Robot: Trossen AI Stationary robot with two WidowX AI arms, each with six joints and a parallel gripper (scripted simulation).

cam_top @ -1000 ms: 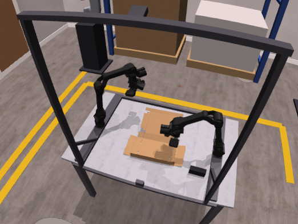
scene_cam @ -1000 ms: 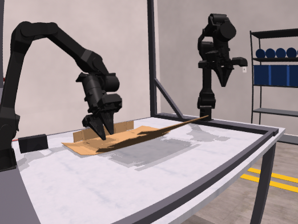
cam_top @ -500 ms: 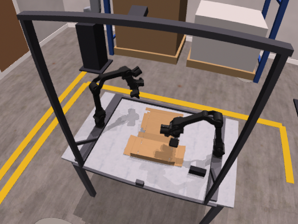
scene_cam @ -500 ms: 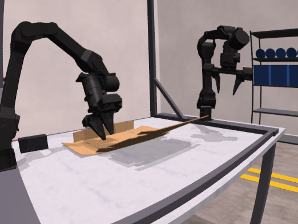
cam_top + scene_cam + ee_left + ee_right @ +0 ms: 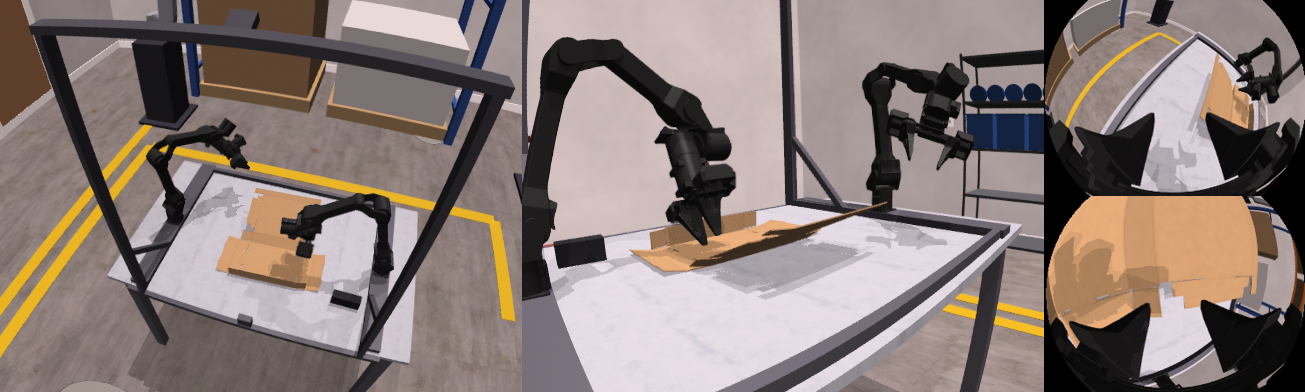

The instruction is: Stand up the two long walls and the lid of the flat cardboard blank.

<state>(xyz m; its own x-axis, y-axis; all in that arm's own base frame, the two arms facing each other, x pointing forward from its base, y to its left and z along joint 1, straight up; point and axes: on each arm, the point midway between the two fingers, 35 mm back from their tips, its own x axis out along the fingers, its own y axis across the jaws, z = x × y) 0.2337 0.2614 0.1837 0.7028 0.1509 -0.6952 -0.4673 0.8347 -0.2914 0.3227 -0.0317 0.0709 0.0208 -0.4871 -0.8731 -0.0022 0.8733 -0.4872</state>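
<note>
The cardboard blank's base point(image 5: 260, 255) point(image 5: 1096, 222) lies on the table point(image 5: 195, 272) point(image 5: 672, 325). One long wall point(image 5: 266, 278) point(image 5: 739, 226) stands up along the base's edge away from the lid. The other long wall point(image 5: 270, 243) point(image 5: 1139, 240) joins base and lid. The lid point(image 5: 282, 206) point(image 5: 757, 246) point(image 5: 1216, 98) point(image 5: 1197, 235) slants upward, its shadow beneath. My left gripper point(image 5: 242, 164) point(image 5: 924, 162) point(image 5: 1181, 116) is open and empty, high and clear beside the lid. My right gripper point(image 5: 711, 239) point(image 5: 1175, 305) is open, low at the blank's short-side flaps; contact cannot be told.
A black block point(image 5: 346, 299) point(image 5: 581, 251) sits near the right arm's base. A small grey block point(image 5: 245, 320) is at the table's front edge. Dark frame posts point(image 5: 82, 140) point(image 5: 435, 220) rise at the table's sides, and a low dark rail point(image 5: 872, 335) edges it.
</note>
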